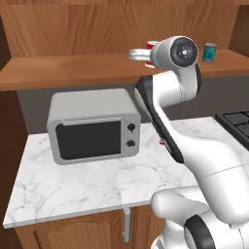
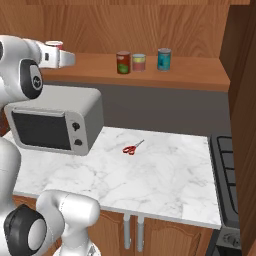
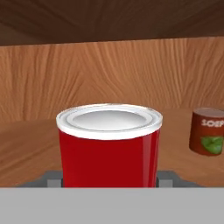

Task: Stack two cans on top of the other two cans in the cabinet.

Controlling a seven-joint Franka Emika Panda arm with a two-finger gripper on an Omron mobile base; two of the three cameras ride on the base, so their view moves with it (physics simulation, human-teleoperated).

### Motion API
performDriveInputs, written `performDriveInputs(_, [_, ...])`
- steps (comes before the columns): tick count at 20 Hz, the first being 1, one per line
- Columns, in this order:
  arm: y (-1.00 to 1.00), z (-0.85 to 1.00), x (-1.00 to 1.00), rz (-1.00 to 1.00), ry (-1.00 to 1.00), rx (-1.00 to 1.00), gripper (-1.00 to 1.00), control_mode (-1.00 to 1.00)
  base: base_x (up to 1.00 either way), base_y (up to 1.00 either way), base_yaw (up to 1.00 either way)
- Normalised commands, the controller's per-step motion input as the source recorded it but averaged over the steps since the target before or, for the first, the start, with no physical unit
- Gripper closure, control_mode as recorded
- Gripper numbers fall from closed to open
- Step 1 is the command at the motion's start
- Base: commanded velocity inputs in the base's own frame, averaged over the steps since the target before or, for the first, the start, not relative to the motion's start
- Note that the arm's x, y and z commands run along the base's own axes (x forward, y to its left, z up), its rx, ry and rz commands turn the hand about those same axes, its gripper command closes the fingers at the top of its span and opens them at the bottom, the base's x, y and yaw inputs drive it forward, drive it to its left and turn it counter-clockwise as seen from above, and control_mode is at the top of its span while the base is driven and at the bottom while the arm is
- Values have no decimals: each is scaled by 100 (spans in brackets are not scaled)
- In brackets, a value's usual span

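Observation:
My gripper (image 3: 109, 181) is shut on the bright red can (image 3: 109, 144), and grey fingertips (image 3: 53, 181) show at both sides of its base. The gripper (image 2: 54, 48) holds this red can (image 2: 54, 45) near the middle of the cabinet shelf (image 2: 200, 72). I cannot tell whether it rests on the board. To its right stand the dark red-brown can with a green patch (image 2: 123, 62), the pale yellow-green can (image 2: 139, 62) and the teal-blue can (image 2: 164, 59), each upright on the shelf. From the left, the red can (image 1: 150, 45) peeks behind the hand; the teal can (image 1: 209, 52) is further right.
A grey microwave (image 1: 92, 126) stands on the marble counter (image 1: 73, 185) under the shelf. Red-handled scissors (image 2: 132, 148) lie on the counter to its right. A dark stove top (image 2: 225, 165) borders the counter's right end, beside a tall wooden side panel (image 2: 242, 100).

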Motion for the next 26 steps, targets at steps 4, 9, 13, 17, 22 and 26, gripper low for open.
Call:
performDriveInputs(4, [-56, 13, -26, 0, 0, 0, 100, -100, 0, 0, 0])
performDriveInputs(9, [-60, 8, -29, 0, -1, 0, 100, -100, 0, 0, 0])
performDriveInputs(13, [-62, 5, -35, 0, -1, 0, 100, -100, 0, 0, 0])
performDriveInputs(17, [-66, 6, -34, 0, 0, 0, 100, -100, 0, 0, 0])
performDriveInputs(22, [-66, 4, -27, 0, 0, 0, 100, -100, 0, 0, 0])
performDriveInputs(26, [-61, 4, -24, 0, 0, 0, 100, -100, 0, 0, 0])
